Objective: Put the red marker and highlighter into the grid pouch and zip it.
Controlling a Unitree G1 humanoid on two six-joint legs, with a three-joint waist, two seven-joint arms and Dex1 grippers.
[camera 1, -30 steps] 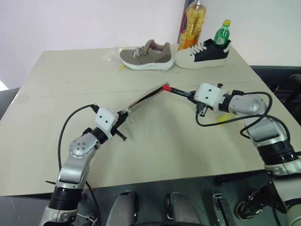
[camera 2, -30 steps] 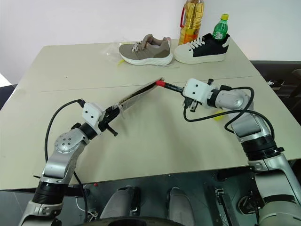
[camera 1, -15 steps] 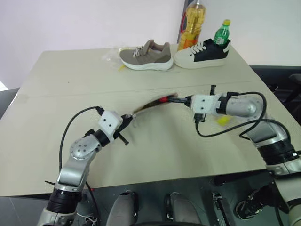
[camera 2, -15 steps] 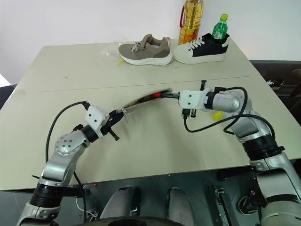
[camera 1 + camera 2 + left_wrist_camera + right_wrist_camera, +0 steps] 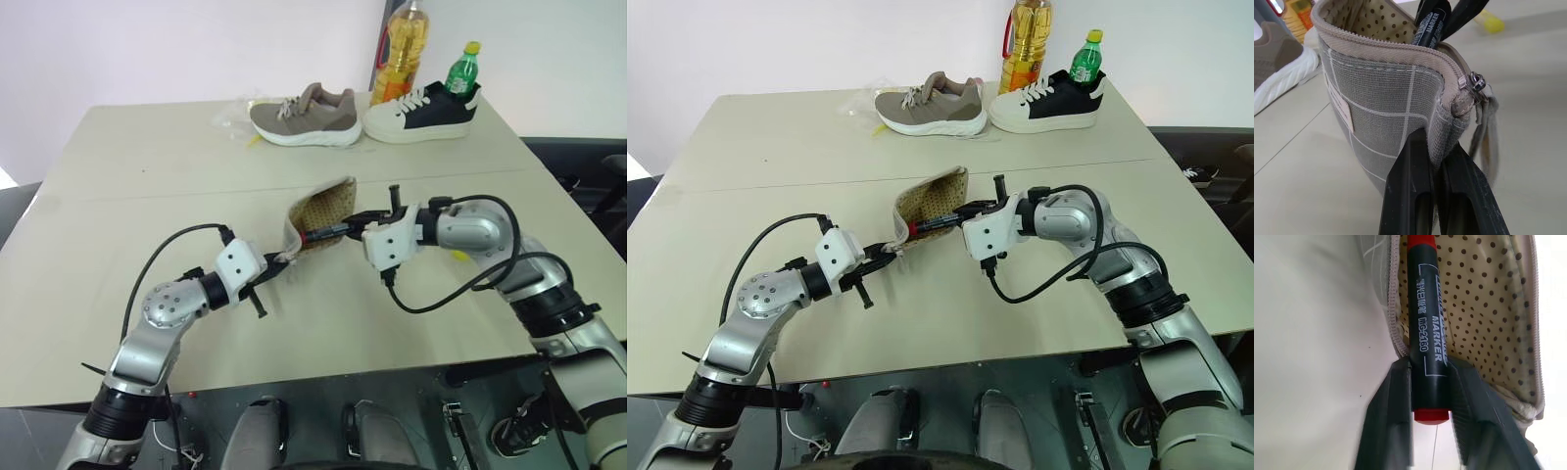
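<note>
Right wrist view shows you the right end effector (image 5: 1431,423) gripping the red marker (image 5: 1426,328) inside the open grid pouch (image 5: 1386,117); your left end effector (image 5: 1437,161) pinches its corner.

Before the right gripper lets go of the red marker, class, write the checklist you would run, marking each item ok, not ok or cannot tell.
1. Grid pouch mouth open: ok.
2. Left gripper clamped on the pouch's zipper-end corner: ok.
3. Red marker front end inside the dotted lining: ok.
4. Marker wholly inside: not ok, its rear end sits between the right gripper fingers.
5. Highlighter in pouch: not ok, on the table.
6. Zipper closed: not ok.
</note>
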